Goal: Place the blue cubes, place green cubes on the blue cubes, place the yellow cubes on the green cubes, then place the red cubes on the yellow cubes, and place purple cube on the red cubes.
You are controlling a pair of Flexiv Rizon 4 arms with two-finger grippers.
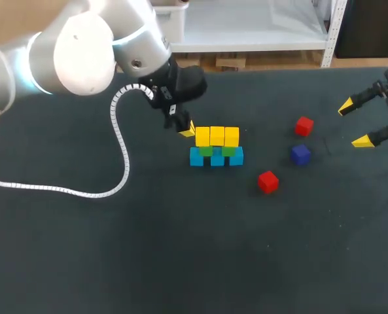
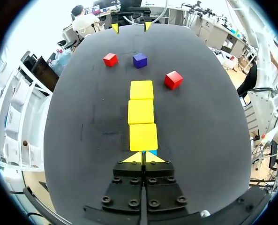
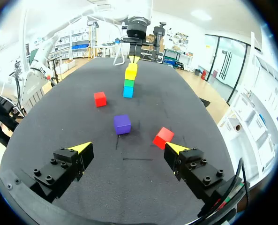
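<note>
Left wrist view: the left gripper [image 2: 142,157] has its two yellow tips pressed together with nothing between them. Just ahead of it, close against the tips, a straight row of three yellow cubes [image 2: 140,111] runs away from it. A sliver of the blue cubes [image 2: 152,152] shows under the nearest yellow one. Past the row's far end and off to one side, the nearer red cube [image 2: 173,79] lies on the dark worktop [image 2: 82,140]. Further ahead sit the purple cube [image 2: 139,60] and, beside it, the farther red cube [image 2: 110,59], all three loose cubes apart from each other. At the worktop's far edge is the right gripper [image 2: 131,26], its fingers spread wide and holding nothing. The head view shows the yellow row resting on green cubes [image 1: 207,151], which rest on the three blue cubes beside the left gripper.
</note>
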